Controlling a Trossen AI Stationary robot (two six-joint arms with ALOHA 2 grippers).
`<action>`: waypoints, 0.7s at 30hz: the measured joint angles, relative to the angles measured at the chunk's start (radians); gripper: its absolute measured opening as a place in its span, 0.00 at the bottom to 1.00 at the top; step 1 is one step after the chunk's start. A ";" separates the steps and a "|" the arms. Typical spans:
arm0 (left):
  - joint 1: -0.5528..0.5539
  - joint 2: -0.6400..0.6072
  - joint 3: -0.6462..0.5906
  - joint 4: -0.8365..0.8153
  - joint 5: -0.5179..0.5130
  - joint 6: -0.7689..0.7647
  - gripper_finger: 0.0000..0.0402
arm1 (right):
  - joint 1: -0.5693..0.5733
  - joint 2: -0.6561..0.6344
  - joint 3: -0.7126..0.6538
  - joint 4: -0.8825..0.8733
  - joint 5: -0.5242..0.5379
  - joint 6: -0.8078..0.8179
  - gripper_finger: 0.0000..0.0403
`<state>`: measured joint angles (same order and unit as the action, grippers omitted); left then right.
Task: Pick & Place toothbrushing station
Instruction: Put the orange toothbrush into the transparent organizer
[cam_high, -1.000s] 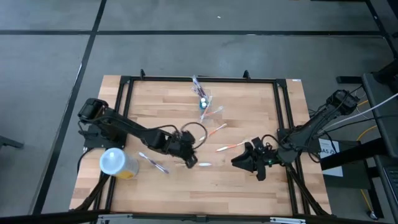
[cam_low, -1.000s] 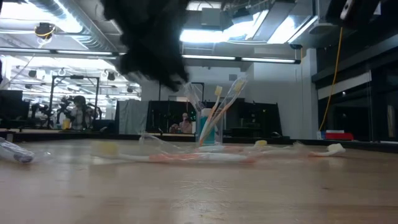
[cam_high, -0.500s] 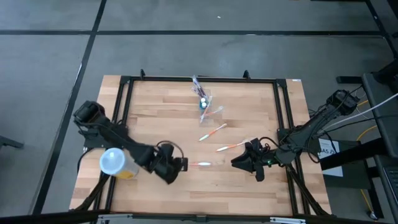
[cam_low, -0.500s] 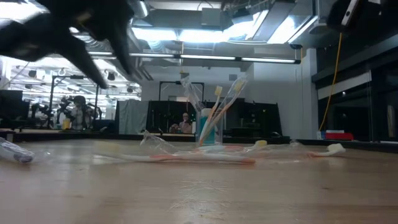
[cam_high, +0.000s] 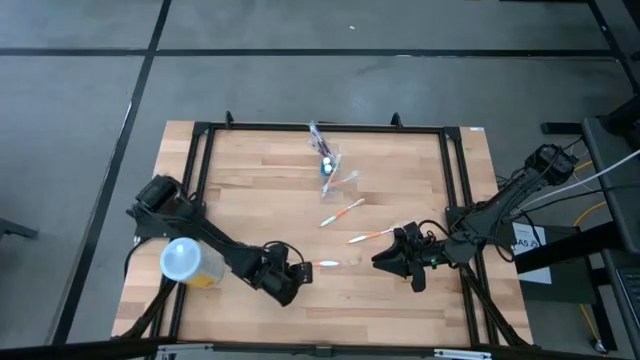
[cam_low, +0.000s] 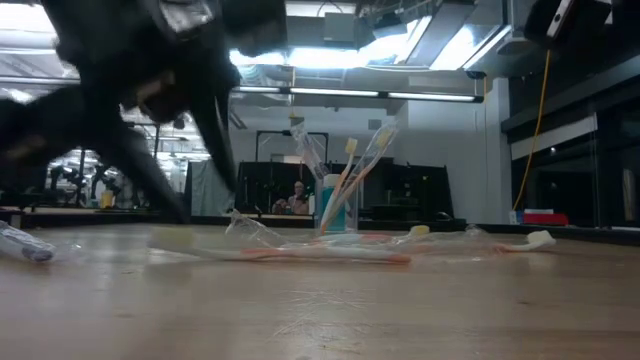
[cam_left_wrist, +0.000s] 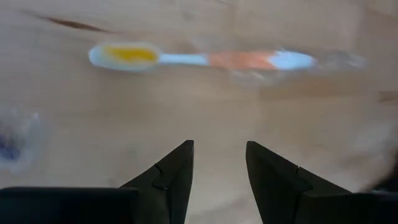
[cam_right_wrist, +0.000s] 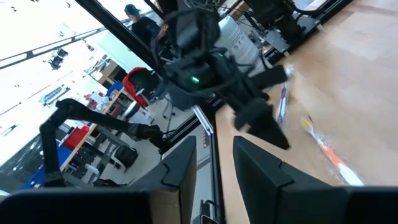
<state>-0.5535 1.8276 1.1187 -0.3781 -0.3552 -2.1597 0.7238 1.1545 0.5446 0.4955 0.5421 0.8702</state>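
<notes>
The toothbrushing station (cam_high: 328, 165), a small clear cup with toothbrushes standing in it, stands on its base at the table's far middle and shows in the low view too (cam_low: 335, 205). An orange-and-white toothbrush (cam_left_wrist: 199, 59) with a yellow head lies flat on the wood near the front (cam_high: 325, 264). My left gripper (cam_high: 295, 275) hangs just left of it, pointing steeply down, fingers open (cam_left_wrist: 219, 146) with bare wood between them. My right gripper (cam_high: 385, 258) waits to the right of that toothbrush, open (cam_right_wrist: 214, 155) and holding nothing.
A yellow tub with a pale round lid (cam_high: 185, 262) stands at the near left beside my left arm. Two more toothbrushes (cam_high: 340, 213) (cam_high: 370, 236) lie mid-table. A purple toothbrush (cam_right_wrist: 283, 99) lies by the left arm. A black frame (cam_high: 320, 128) rims the table.
My left gripper has swung from the table's middle toward the near edge and a little left, sinking lower and rolling about its own pointing line. Its fingers stay open. The orange-and-white toothbrush has stayed where it was.
</notes>
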 joint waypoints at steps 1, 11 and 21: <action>0.005 0.015 0.000 0.001 0.008 0.000 0.36 | 0.001 0.000 0.000 0.002 -0.001 0.004 0.27; 0.115 0.050 0.001 -0.181 0.000 0.004 0.36 | 0.040 0.000 0.000 0.036 0.031 0.005 0.27; 0.343 0.051 0.000 -0.225 -0.069 0.302 0.36 | 0.057 0.000 0.000 0.043 0.055 0.005 0.27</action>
<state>-0.2101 1.8786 1.1191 -0.6031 -0.4238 -1.8581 0.7807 1.1545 0.5446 0.5382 0.5973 0.8749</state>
